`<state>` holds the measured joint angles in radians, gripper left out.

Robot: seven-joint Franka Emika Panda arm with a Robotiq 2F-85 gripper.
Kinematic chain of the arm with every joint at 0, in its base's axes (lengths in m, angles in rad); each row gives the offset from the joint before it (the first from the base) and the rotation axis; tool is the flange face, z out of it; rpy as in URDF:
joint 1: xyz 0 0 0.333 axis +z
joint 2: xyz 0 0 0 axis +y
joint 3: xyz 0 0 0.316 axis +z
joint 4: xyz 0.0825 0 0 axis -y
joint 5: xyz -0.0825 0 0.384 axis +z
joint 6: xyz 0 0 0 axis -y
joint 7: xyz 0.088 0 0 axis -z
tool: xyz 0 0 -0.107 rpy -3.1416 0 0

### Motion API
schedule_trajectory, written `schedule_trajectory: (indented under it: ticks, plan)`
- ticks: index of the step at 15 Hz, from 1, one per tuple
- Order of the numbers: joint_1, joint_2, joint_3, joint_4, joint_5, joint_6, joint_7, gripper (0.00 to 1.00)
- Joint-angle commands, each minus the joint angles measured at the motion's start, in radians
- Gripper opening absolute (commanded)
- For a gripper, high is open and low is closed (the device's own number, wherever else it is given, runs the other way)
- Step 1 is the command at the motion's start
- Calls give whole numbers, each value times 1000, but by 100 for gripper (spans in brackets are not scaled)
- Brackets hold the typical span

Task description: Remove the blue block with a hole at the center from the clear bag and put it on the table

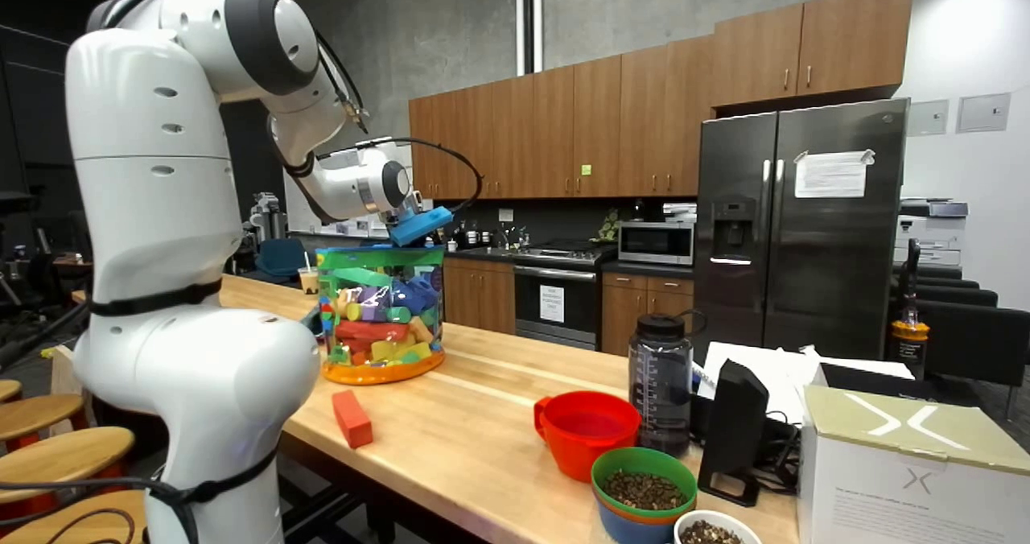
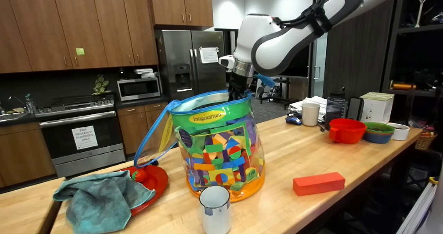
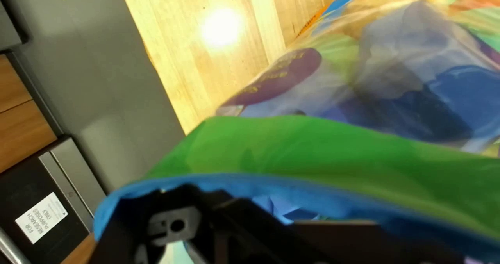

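Currently, nearest in an exterior view, a mug is standing on the counter just in front of the bag; a red block, not the target, is lying to one side. The bag is standing upright, its lid is hanging down outside, and its mouth is gaping. Blue pieces are showing through the wall, but none is displaying a hole; the block is presumably lying among them, unidentified. Within the rim, the pincer is pointing down into the mouth. The rim is masking its tips, but it is standing spread, not gripping anything. A blue fitting is sitting at the wrist, above the tips, probably forming part of the tool.

Step in hand, as judged: retrieval from inside the bag is being carried out; placement is pending. The next move is likely calling for lowering the pincer clear of the soft rim, closing it on the block, then lifting straight up without snagging. The counter between the bag and the red bowl is probably serving as the set-down area. Farthest, an oven is standing beyond the counter.
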<state>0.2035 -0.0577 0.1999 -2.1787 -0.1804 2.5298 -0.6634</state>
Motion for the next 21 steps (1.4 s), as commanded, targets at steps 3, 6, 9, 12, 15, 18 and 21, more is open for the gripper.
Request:
schedule_trajectory:
  ticks: [3, 6, 9, 12, 15, 18, 21]
  plan:
    - [1, -23, -4, -35, -16, -4, 26, 100]
    - [5, -21, -2, -40, -2, -1, 25, 100]
    - [20, -19, 7, -62, 34, 19, 15, 100]
    - [35, -19, 14, -76, 72, 51, 0, 100]
    - [45, -15, 19, -85, 92, 77, 0, 100]
    - [51, -14, 21, -92, 92, 84, -3, 74]
    - [48, -17, 18, -91, 89, 90, -6, 54]
